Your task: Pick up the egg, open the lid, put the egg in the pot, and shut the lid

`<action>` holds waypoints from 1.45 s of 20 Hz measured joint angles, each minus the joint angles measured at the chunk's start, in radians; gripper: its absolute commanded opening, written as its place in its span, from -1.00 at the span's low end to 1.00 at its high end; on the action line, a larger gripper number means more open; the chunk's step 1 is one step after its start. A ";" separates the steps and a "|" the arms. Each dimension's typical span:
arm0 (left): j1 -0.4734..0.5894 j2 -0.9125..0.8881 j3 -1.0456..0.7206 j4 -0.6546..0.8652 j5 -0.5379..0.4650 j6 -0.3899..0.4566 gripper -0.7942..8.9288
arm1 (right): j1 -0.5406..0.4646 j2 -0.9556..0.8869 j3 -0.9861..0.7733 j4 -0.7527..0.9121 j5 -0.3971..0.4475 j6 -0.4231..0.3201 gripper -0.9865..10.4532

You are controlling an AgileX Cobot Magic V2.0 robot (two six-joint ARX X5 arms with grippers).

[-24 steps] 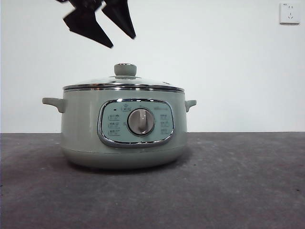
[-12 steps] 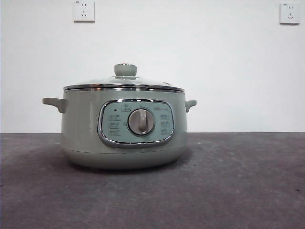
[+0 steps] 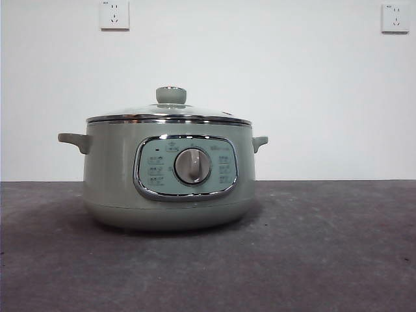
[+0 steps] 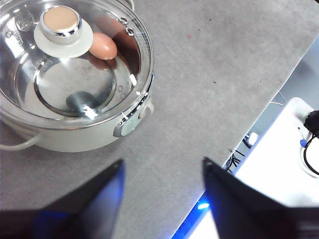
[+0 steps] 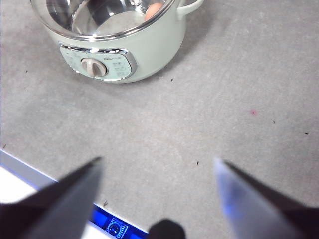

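Glass lid [image 4: 75,69] is sitting closed on the pot [image 3: 169,172]; the egg [image 4: 103,46] is lying inside, at about 3 to 4 o'clock from the knob. Left gripper [image 4: 162,172] and right gripper [image 5: 157,169] are hanging clear, jaws wide and empty. Task is looking complete.

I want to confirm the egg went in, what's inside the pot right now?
Through the closed glass lid, the egg lies on the pot's shiny floor near the wall. The knob hides part of the floor. Both grippers are open and empty.
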 measured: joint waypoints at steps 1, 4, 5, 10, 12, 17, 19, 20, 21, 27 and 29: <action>0.000 0.000 0.000 0.000 0.000 0.000 -0.85 | 0.000 0.000 0.000 0.002 0.000 0.000 -0.85; 0.000 0.000 0.000 0.000 0.000 0.000 -0.85 | 0.000 0.002 0.000 0.003 0.000 0.000 -0.85; 0.000 0.000 0.000 0.000 0.000 0.000 -0.85 | 0.000 0.002 0.000 0.003 0.000 0.000 -0.85; 0.000 0.000 0.000 -0.002 0.000 0.000 -0.85 | 0.000 0.002 0.000 0.004 0.009 0.026 -0.82; 0.000 0.000 0.000 -0.002 0.000 0.000 -0.85 | 0.000 0.002 0.000 0.004 0.009 0.027 -0.82; 0.000 0.000 0.000 0.002 -0.006 0.002 -0.84 | 0.000 0.002 0.000 0.004 0.009 0.027 -0.82; 0.000 0.000 0.000 0.065 -0.059 0.012 -0.84 | 0.000 0.002 0.000 0.005 0.009 0.027 -0.82; 0.000 0.000 0.001 0.090 -0.068 0.011 -0.84 | 0.000 0.002 0.000 0.004 0.009 0.027 -0.82; 0.000 0.000 0.001 0.096 -0.069 0.009 -0.84 | 0.000 0.002 0.000 0.004 0.009 0.027 -0.82; 0.048 -0.019 0.001 0.299 -0.100 0.037 -0.84 | 0.000 0.002 0.000 0.005 0.009 0.027 -0.82; 0.141 -0.077 0.000 0.408 -0.099 0.058 -0.84 | 0.000 0.002 0.000 0.005 0.009 0.029 -0.82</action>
